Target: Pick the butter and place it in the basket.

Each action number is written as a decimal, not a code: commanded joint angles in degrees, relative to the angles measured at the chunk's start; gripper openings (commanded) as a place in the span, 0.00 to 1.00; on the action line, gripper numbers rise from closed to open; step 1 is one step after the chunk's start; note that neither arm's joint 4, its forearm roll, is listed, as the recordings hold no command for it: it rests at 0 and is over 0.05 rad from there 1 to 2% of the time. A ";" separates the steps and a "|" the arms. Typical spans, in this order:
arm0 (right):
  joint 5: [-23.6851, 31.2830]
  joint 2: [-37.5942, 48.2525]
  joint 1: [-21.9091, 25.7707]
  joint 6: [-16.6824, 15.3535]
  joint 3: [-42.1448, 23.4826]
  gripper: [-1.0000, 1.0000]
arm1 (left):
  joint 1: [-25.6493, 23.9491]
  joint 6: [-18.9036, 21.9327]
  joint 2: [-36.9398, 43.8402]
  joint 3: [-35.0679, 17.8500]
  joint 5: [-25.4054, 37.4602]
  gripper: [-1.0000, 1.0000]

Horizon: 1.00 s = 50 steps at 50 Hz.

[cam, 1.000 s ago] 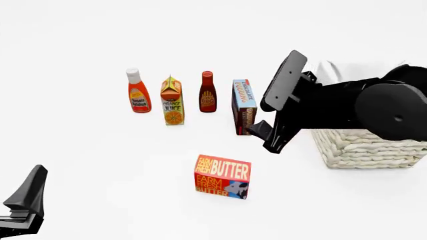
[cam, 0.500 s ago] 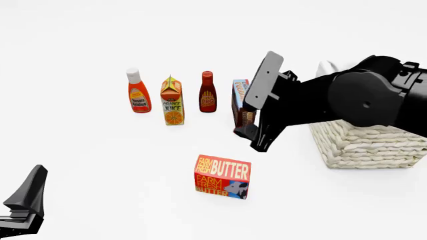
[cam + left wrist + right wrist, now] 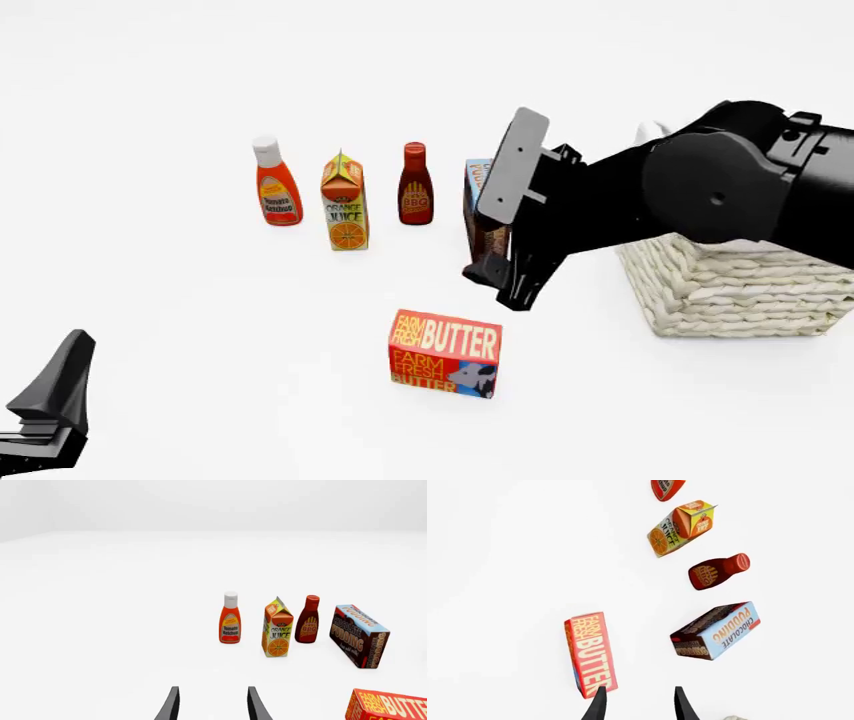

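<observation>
While both arms' jaws stand spread and bare, the butter [image 3: 445,354] sits on a plain white table [image 3: 200,330].

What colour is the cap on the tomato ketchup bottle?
White, above a red-orange body. The tomato ketchup bottle shows it best in the left wrist view.

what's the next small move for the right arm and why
Probably bring the right gripper a bit nearer and down over the butter. It hangs above the table with open, empty jaws, between the pudding box and the butter, and in the right wrist view the butter sits off to one side of the jaws rather than between them. The basket waits to the right.
</observation>
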 commanded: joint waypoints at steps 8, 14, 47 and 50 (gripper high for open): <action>1.97 3.11 -0.23 -1.39 -2.06 1.00 | 0.00 0.00 0.00 0.00 0.00 1.00; 2.36 3.76 0.01 -1.30 -2.10 1.00 | 0.00 0.00 0.00 0.00 0.00 1.00; 2.41 7.82 3.02 -0.79 -3.68 1.00 | 0.00 0.00 0.00 0.00 0.00 1.00; 2.39 7.98 2.94 -0.69 -3.62 1.00 | 0.00 0.00 0.00 0.00 0.00 1.00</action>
